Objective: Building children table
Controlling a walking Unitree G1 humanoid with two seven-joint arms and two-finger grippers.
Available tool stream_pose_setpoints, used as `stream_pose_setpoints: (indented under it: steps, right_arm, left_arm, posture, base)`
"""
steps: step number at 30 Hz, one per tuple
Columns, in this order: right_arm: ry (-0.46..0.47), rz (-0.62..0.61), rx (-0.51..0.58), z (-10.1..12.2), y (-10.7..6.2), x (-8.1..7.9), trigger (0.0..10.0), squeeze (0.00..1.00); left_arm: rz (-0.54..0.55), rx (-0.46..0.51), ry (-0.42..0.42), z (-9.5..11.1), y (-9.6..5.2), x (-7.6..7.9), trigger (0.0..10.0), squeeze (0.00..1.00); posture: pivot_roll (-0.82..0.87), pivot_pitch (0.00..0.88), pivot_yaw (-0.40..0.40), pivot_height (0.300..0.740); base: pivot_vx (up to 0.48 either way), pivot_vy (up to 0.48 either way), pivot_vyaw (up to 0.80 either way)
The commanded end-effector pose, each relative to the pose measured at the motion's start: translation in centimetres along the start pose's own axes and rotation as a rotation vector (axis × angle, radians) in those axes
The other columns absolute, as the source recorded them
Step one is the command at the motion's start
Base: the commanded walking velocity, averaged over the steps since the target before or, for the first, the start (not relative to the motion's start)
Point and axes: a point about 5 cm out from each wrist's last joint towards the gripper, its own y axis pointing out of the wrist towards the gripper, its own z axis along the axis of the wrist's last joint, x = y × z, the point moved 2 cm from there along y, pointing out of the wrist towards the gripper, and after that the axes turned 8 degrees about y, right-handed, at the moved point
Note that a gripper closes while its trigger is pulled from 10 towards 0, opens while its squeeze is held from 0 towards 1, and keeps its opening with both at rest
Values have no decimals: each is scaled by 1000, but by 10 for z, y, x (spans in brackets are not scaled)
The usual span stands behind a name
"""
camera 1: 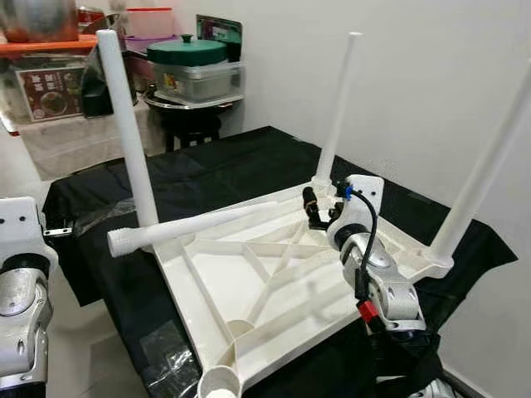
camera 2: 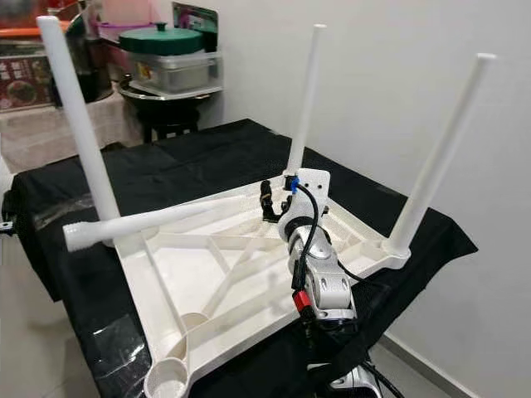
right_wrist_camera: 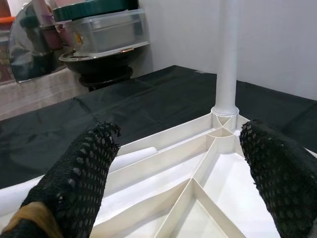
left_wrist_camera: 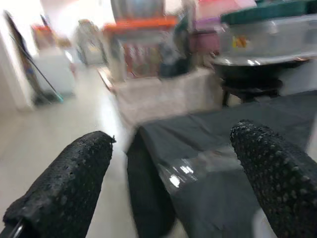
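The tabletop (camera 1: 274, 282) lies upside down on the black cloth (camera 1: 207, 166). Three legs stand fitted; the fourth leg (camera 1: 191, 225) lies loose across it, near-left socket (camera 1: 221, 383) empty. Right gripper (right_wrist_camera: 178, 163) hovers wide open and empty over the far ribs; left gripper (left_wrist_camera: 173, 173) likewise, idle. The red poster's (camera 1: 50, 93) writing appears illegible.

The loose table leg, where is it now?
The loose table leg lies across the upturned tabletop's far-left rim, beside the upright leg there.

black-draped table (camera 1: 232, 166) bears the upturned white tabletop (camera 1: 249, 290).
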Motion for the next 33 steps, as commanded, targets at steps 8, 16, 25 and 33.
stream_pose_setpoints:
  steps: [8, 16, 25, 33]
  right_arm:
    - [-37, -22, -5, -4, 0, 6, 10000, 0]
    - [-46, -27, -8, -6, 0, 7, 10000, 0]
    - [-42, -49, -5, -7, 0, 12, 10000, 0]
    - [-39, -66, -17, -10, 0, 15, 10000, 0]
  left_arm:
    - [-224, -221, -244, -42, -10, 31, 10000, 0]
    - [-349, -263, -373, -52, -4, 28, 10000, 0]
    - [-499, -235, -377, -45, 2, 37, 10000, 0]
    - [-608, -252, -369, -47, 0, 53, 10000, 0]
  posture:
    - [73, 0, -67, 740]
    - [67, 0, -64, 740]
    - [60, 0, -61, 740]
    - [53, 0, -59, 740]
  base:
    - [0, 0, 0]
    - [0, 0, 0]
    - [0, 0, 0]
    - [0, 0, 0]
